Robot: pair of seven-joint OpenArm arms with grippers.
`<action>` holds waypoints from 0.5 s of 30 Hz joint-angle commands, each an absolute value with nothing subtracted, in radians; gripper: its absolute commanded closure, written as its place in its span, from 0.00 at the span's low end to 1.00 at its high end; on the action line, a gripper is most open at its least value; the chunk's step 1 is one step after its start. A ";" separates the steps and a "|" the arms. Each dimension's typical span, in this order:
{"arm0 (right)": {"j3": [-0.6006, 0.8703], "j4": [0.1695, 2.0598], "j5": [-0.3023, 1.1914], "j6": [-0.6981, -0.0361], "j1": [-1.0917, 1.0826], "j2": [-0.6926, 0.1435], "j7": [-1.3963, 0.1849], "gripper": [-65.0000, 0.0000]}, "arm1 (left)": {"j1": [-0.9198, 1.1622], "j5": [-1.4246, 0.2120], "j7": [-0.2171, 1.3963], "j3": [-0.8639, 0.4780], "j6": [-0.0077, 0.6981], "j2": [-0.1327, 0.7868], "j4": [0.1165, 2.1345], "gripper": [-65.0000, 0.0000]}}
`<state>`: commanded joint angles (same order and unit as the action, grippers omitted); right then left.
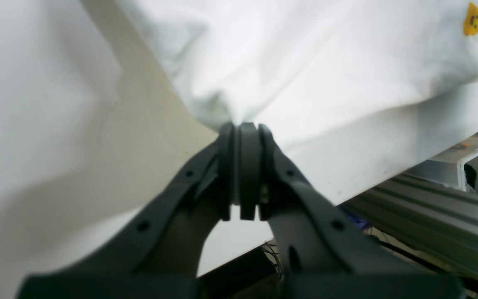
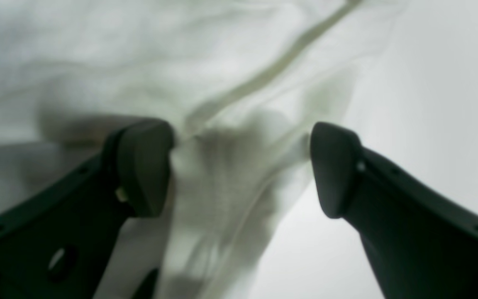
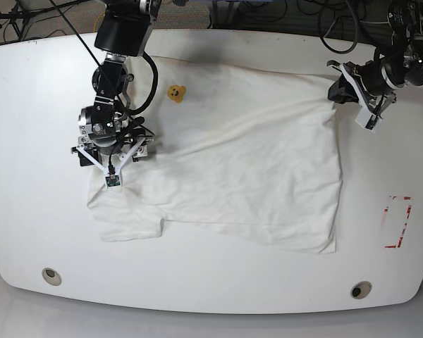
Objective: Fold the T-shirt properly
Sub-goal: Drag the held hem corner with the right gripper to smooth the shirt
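**One gripper pinches the shirt, one stands wide**

The white T-shirt [image 3: 247,162] lies spread across the white table [image 3: 28,232], its yellow smiley emblem [image 3: 175,93] near the far edge. The left gripper [image 1: 245,128] is pressed together on a corner of the cloth. The right gripper [image 2: 241,166] is spread wide over a bunched fold.

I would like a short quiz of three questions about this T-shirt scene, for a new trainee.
1. True or false: the left pincer is shut on the T-shirt.
2. The right pincer is: A) open above cloth, B) shut on a sleeve, C) away from the shirt.
3. Fill in: the emblem on the shirt is coloured ____.

Key: 1 true; 2 A; 3 yellow-orange.
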<state>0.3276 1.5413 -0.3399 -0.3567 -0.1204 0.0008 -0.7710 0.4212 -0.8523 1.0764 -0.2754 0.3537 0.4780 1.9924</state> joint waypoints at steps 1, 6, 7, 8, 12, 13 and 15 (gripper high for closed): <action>0.328 1.547 -0.340 -0.357 -0.120 -0.007 -0.771 0.25 | 0.421 -0.852 1.076 -0.275 0.354 0.478 1.992 1.00; 0.328 1.577 -0.340 -0.357 -0.120 -0.045 -0.773 0.25 | 0.421 -0.852 1.076 -0.275 0.354 0.478 1.992 1.00; 0.328 1.580 -0.340 -0.357 -0.120 -0.053 -0.773 0.25 | 0.421 -0.852 1.076 -0.275 0.354 0.478 1.992 1.00; 0.328 1.584 -0.340 -0.357 -0.120 -0.062 -0.773 0.25 | 0.421 -0.852 1.076 -0.275 0.354 0.478 1.992 1.00; 0.329 1.590 -0.340 -0.357 -0.122 -0.093 -0.794 0.25 | 0.421 -0.852 1.076 -0.275 0.354 0.478 1.992 1.00; 0.329 1.590 -0.340 -0.357 -0.124 -0.104 -0.799 0.25 | 0.423 -0.852 1.076 -0.275 0.354 0.478 1.992 1.00; 0.329 1.590 -0.340 -0.357 -0.124 -0.124 -0.799 0.25 | 0.423 -0.852 1.076 -0.275 0.354 0.478 1.992 1.00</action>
<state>0.3291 1.5904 -0.3399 -0.3567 -0.1235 -0.1235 -0.7986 0.4227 -0.8523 1.0764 -0.2754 0.3537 0.4780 1.9924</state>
